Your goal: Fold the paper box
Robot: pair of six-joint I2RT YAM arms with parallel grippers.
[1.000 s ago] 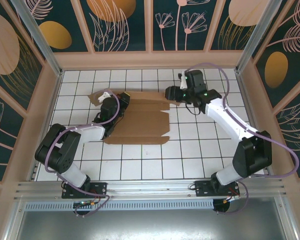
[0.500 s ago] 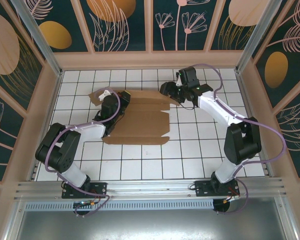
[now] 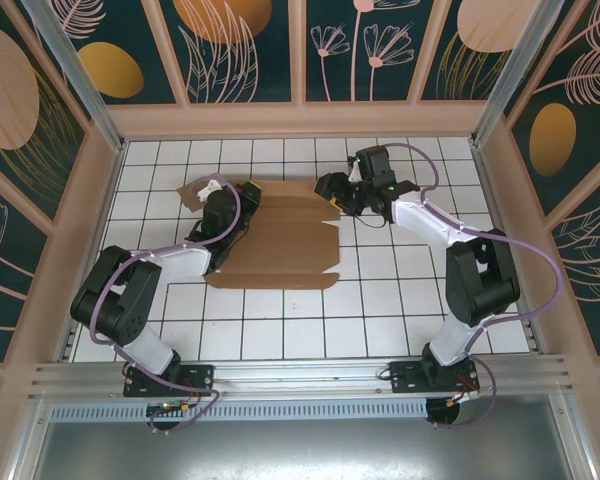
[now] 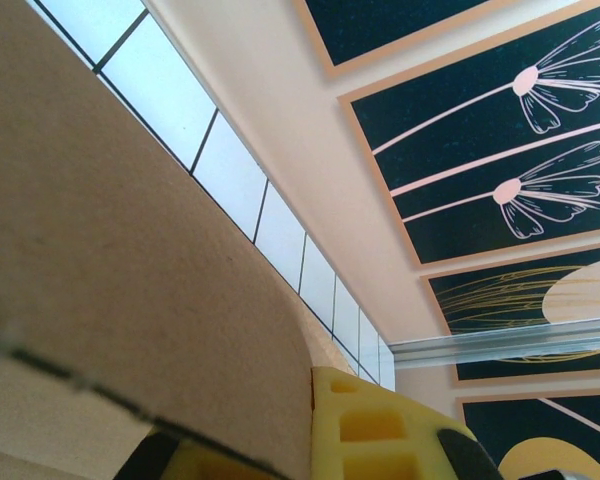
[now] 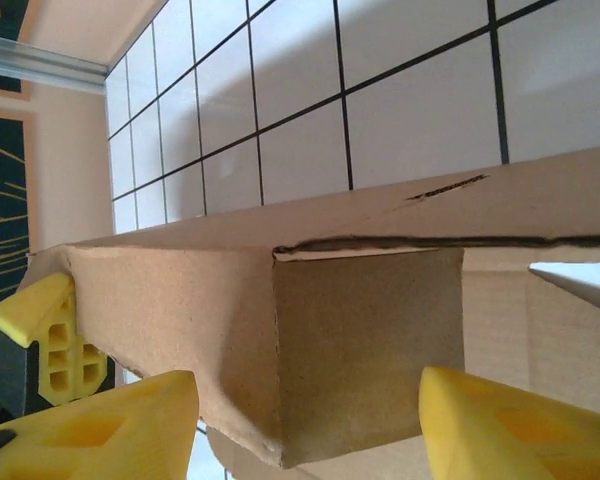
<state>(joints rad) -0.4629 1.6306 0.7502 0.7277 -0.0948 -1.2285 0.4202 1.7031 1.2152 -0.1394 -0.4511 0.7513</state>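
Brown cardboard lies on the white tiled table (image 3: 400, 300) in my overhead view: the paper box (image 3: 290, 240), mostly flat, sits left of centre and towards the far side. The left gripper (image 3: 223, 197) is at the sheet's far left corner, and the right gripper (image 3: 332, 190) is at its far right corner.

On the left wrist camera, the cardboard (image 4: 130, 300) fills the left half of the picture and curves down against a yellow finger (image 4: 380, 430). That hand is clamped shut, and it looks to be pinching the cardboard edge. The far wall with its flower panels runs behind.

On the right wrist camera, a raised strip of the box (image 5: 370, 330) stands off the tiles with a short end flap turned towards me. The right hand is open, its two yellow fingers (image 5: 100, 420) standing either side of that flap; I cannot tell whether they touch it. At the strip's other end I see a yellow finger of the left hand (image 5: 50, 340).
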